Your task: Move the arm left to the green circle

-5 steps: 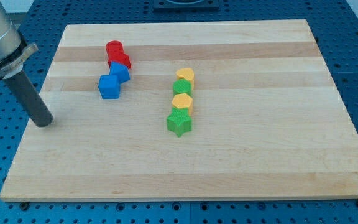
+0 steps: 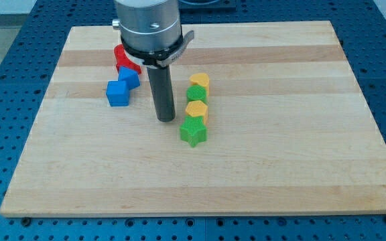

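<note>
My tip (image 2: 165, 118) rests on the wooden board (image 2: 280, 167), just left of a column of blocks. The column runs from top to bottom: a yellow heart (image 2: 200, 82), the green circle (image 2: 196, 94), a yellow hexagon (image 2: 197, 110) and a green star (image 2: 193, 132). The tip stands a short gap left of the yellow hexagon and below-left of the green circle, touching neither.
Two blue blocks (image 2: 118, 93) (image 2: 129, 77) sit left of the rod. Two red blocks (image 2: 123, 59) lie above them, partly hidden behind the arm's body (image 2: 147, 27). The board's left edge is far to the view's left.
The arm has swept from the board's left edge to the right, past the blue blocks, and now stands beside the block column. No block has moved.
</note>
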`<action>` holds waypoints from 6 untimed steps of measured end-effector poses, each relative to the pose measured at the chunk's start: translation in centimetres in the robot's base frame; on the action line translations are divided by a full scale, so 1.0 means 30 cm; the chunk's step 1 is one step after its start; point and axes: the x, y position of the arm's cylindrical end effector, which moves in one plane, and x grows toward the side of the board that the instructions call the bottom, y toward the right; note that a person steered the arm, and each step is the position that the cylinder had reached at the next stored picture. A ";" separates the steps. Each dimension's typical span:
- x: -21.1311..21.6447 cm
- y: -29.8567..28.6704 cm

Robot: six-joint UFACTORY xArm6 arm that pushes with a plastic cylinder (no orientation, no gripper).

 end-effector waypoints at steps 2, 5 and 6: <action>-0.045 0.000; -0.183 -0.054; -0.179 -0.264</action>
